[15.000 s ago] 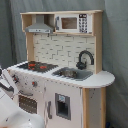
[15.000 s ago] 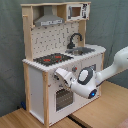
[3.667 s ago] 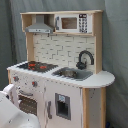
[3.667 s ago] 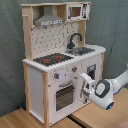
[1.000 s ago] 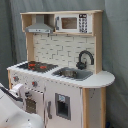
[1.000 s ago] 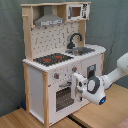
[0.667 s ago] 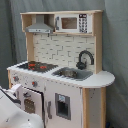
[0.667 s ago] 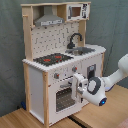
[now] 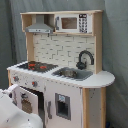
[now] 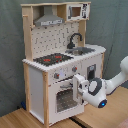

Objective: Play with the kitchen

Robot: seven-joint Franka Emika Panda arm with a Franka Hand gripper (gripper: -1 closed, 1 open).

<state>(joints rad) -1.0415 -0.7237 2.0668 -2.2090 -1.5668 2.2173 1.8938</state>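
Observation:
The kitchen (image 9: 93,84) (image 10: 35,82) is a tall white and light-wood toy with a black-red stovetop (image 9: 35,65) (image 10: 52,59), a black faucet (image 9: 85,57) over the sink (image 9: 72,73), a grey hood (image 9: 40,27) and a small microwave (image 9: 70,22). Its oven door (image 9: 26,101) (image 10: 78,89) stands swung partly open, showing the dark oven inside (image 10: 62,100). My gripper (image 10: 83,89) is at the door's free edge, with the white arm (image 10: 112,82) reaching in from the second exterior view's right. In the first exterior view the arm (image 9: 15,114) fills the lower left corner.
A grey curtain (image 9: 115,45) hangs behind the toy. The toy stands on a wooden surface (image 10: 30,119). A cupboard door with a small window (image 9: 63,106) is shut beside the oven.
The oven door, shut in the earliest frames, has swung further outward over the last second. The gripper moved outward along with its edge.

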